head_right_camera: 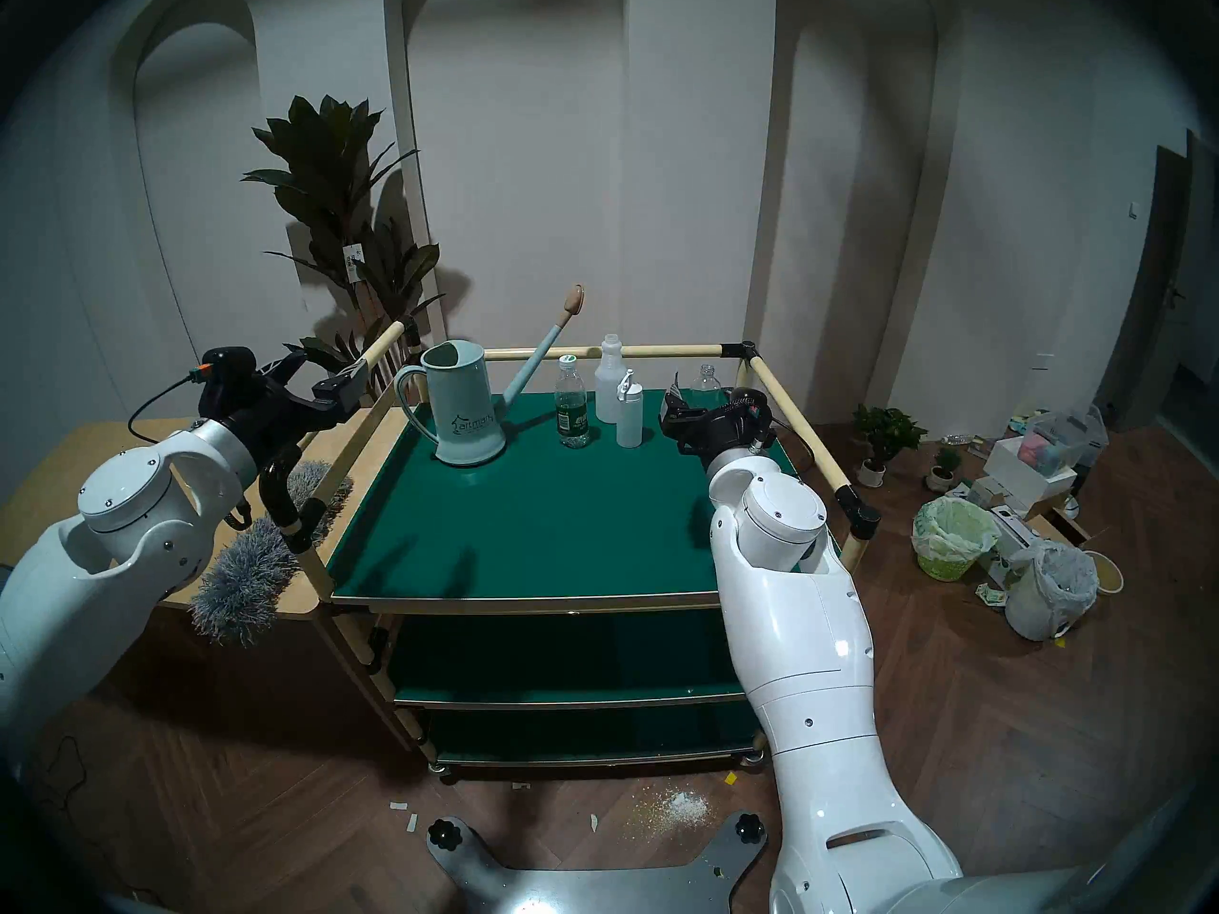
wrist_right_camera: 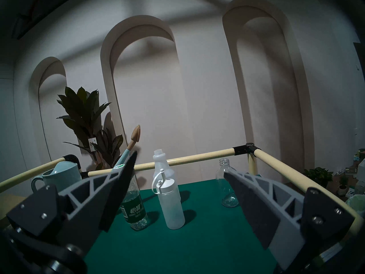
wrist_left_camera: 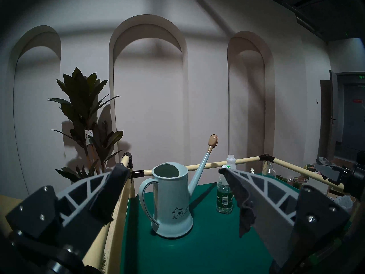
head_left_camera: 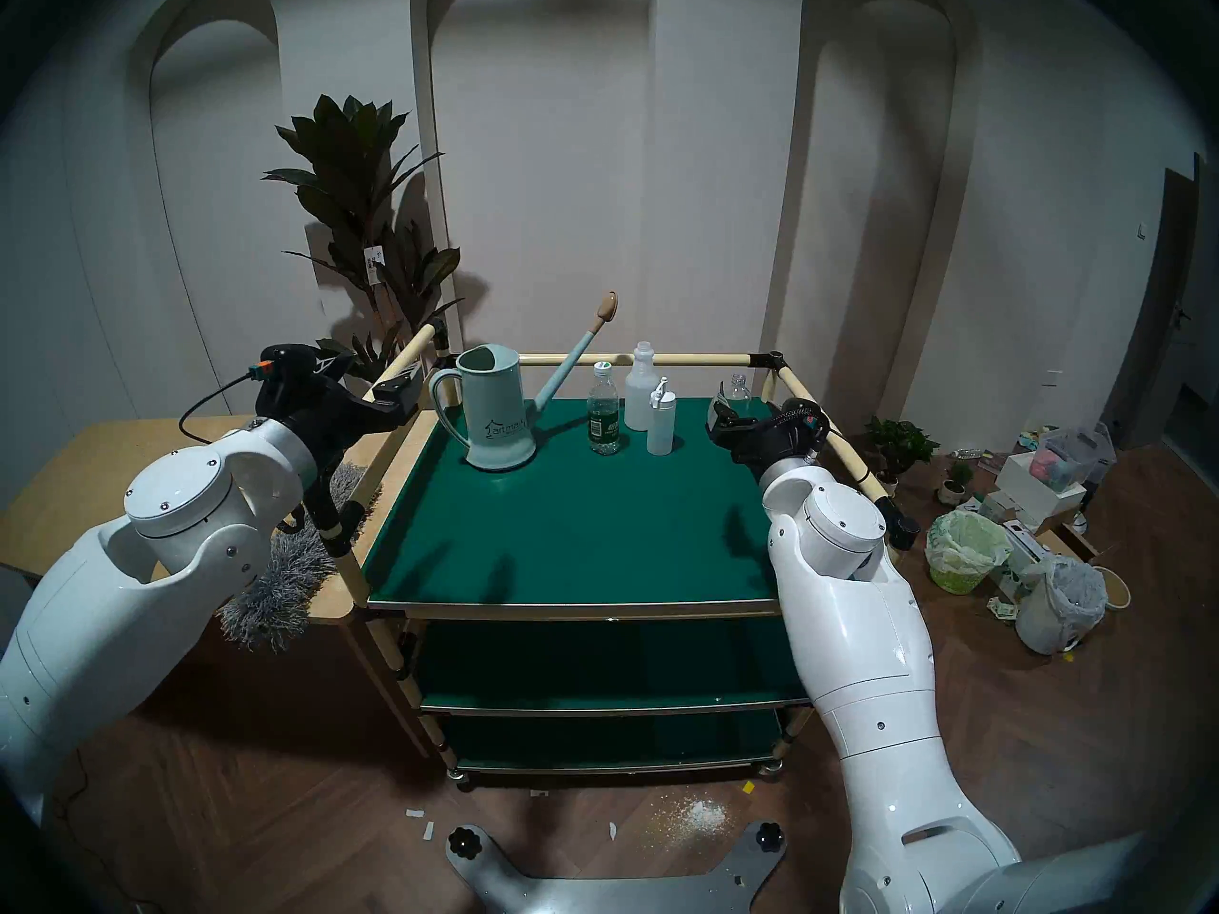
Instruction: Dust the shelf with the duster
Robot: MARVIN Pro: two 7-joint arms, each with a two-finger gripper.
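Note:
The shelf (head_left_camera: pixel 580 517) (head_right_camera: pixel 528 517) is the dark-green top tier of a cart railed with cream tubes; it also fills the lower part of both wrist views (wrist_left_camera: pixel 197 247) (wrist_right_camera: pixel 197 238). The grey shaggy duster (head_left_camera: pixel 290 576) (head_right_camera: pixel 250 576) lies on the wooden counter just left of the cart, partly hidden by my left arm, with one end hanging over the counter's front edge. My left gripper (head_left_camera: pixel 376 382) (head_right_camera: pixel 323 375) (wrist_left_camera: pixel 171 169) is open and empty, above the cart's left rail and well above the duster. My right gripper (head_left_camera: pixel 722 408) (head_right_camera: pixel 673 401) (wrist_right_camera: pixel 180 164) is open and empty over the shelf's back right.
At the back of the shelf stand a pale-blue watering can (head_left_camera: pixel 495 418), a green-label water bottle (head_left_camera: pixel 603 418), two white bottles (head_left_camera: pixel 641 391) and a clear bottle (head_left_camera: pixel 739 391). A tall plant (head_left_camera: pixel 369 233) is behind the counter (head_left_camera: pixel 79 484). Bins (head_left_camera: pixel 963 550) and boxes crowd the floor right.

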